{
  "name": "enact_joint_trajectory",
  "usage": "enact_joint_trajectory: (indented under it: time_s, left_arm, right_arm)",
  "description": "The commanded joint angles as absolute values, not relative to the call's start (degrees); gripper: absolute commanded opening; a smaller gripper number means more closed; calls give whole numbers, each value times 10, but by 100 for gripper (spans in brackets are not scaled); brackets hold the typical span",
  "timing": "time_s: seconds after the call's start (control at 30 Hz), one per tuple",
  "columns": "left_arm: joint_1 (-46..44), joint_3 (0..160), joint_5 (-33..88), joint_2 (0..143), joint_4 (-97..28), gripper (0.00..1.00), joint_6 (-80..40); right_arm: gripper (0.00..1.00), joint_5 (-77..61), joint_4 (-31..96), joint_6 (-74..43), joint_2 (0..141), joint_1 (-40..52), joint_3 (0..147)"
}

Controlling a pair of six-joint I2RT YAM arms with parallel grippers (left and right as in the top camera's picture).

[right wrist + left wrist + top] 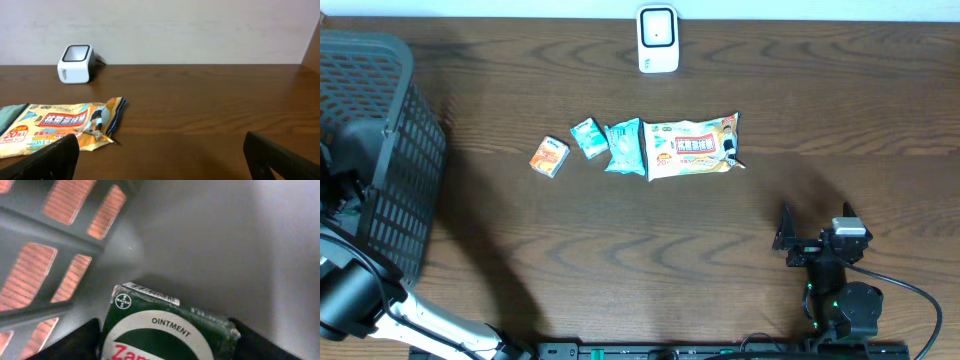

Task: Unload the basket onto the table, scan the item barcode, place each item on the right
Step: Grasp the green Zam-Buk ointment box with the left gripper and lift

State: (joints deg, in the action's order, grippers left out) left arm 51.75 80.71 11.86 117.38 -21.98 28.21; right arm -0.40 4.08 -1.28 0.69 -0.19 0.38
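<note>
left hand [164,332] in basket [55,287], fingers [67,344] flanking the ointment box [150,311]; grip could not be told. right hand [161,145] stood open over bench [210,100].

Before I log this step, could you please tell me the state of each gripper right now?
Left gripper: in the basket, around the green ointment box; whether it grips cannot be told.
Right gripper: open, empty.

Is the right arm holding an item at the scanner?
No, the right arm's jaws stand open and empty, short of the scanner.
</note>
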Motion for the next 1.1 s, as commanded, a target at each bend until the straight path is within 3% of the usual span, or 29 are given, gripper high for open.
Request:
enact_joint_trajectory:
  time_s: [0.0, 0.27, 0.4, 1.07]
  left_arm:
    - [519, 802, 116, 1188, -237, 69, 284]
    - [519, 802, 161, 1182, -254, 69, 284]
    - [519, 802, 163, 1174, -254, 58, 284]
    - [519, 803, 225, 1060, -251, 52, 208]
  right_arm:
    - [99, -3, 44, -17, 4, 2, 3]
    - [99, -3, 43, -17, 4, 2, 3]
    - [99, -3, 44, -17, 4, 2, 3]
    - [99, -3, 43, -17, 4, 2, 3]
